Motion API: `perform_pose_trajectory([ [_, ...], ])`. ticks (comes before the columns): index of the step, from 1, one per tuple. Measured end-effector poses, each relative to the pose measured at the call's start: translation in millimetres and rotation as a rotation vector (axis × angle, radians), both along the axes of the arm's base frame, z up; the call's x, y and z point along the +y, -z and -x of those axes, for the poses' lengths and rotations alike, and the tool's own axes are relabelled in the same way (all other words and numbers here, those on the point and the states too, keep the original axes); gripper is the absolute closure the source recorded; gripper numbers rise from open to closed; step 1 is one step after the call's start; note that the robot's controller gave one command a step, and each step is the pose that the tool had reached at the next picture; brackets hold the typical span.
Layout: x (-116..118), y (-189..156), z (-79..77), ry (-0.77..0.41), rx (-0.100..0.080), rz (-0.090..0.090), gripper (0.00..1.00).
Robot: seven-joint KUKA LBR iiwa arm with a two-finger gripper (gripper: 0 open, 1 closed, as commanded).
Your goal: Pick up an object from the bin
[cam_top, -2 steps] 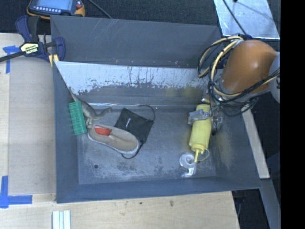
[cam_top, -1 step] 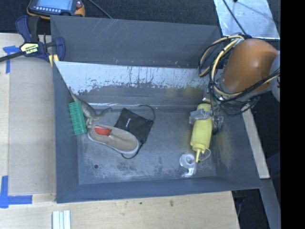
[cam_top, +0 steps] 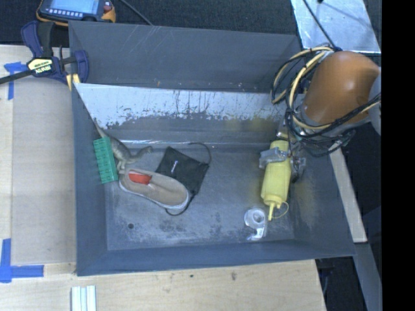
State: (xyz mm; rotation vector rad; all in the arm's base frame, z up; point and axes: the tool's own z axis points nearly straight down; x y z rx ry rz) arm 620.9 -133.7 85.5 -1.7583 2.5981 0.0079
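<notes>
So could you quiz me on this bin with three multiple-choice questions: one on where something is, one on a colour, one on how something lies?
1. Where does the green comb lie? A) by the left wall B) by the right wall C) front middle
2. What colour is the flat pouch? A) red B) white C) black
3. How is the yellow bottle by the end effector placed? A) upright B) lying down C) leaning on the rim

Answers: 1 A, it rests against the left wall. 2 C, it shows plain black. 3 B, its length runs along the floor, nozzle toward the front.
</notes>
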Motion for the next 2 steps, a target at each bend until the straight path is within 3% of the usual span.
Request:
perform_pose_trajectory([
  [2, -1, -34, -0.1, 0.002, 0.000, 0.004, 1.00],
])
